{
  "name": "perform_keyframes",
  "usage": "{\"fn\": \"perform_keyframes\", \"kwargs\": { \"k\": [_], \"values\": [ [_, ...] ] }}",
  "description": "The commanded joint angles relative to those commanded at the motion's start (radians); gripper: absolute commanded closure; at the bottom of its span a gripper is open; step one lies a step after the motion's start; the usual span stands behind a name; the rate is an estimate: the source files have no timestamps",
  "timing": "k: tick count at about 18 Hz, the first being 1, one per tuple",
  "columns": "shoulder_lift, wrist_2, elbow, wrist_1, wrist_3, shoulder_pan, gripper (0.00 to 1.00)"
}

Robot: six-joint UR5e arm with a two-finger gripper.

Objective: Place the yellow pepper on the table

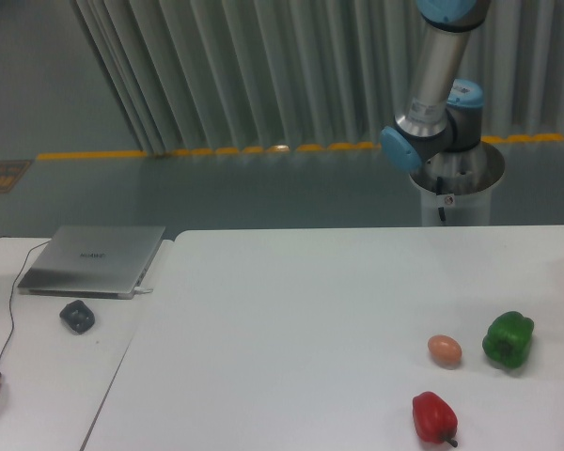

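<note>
The yellow pepper does not show anywhere in this view. The large white table [291, 319] fills the lower right of the frame. Only the arm's base and lower links [437, 103] show, behind the table's far edge at the upper right. The arm runs out of the top of the frame, so my gripper is out of view.
A green bell pepper [509, 339], a brown egg [444, 349] and a red bell pepper [434, 417] lie at the table's right front. To the left, a narrower white desk [47, 376] holds a closed laptop [92, 260], a dark mouse [77, 316] and a cable.
</note>
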Motion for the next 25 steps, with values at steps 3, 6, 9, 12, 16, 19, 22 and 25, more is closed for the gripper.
{"fn": "perform_keyframes", "kwargs": {
  "k": [3, 6, 9, 12, 16, 19, 22, 25],
  "values": [
    [-0.012, 0.002, 0.003, 0.011, 0.026, 0.009, 0.0],
    [-0.021, 0.002, 0.005, 0.029, 0.057, 0.029, 0.0],
    [-0.028, 0.002, 0.003, 0.029, 0.064, 0.04, 0.0],
    [-0.037, -0.002, 0.0, 0.029, 0.064, 0.051, 0.0],
    [-0.043, 0.0, 0.0, 0.029, 0.064, 0.051, 0.0],
    [-0.045, 0.002, -0.001, 0.029, 0.063, 0.052, 0.0],
    [-0.051, 0.002, -0.006, 0.029, 0.063, 0.057, 0.0],
    [-0.06, 0.003, -0.006, 0.029, 0.064, 0.06, 0.0]
  ]
}}
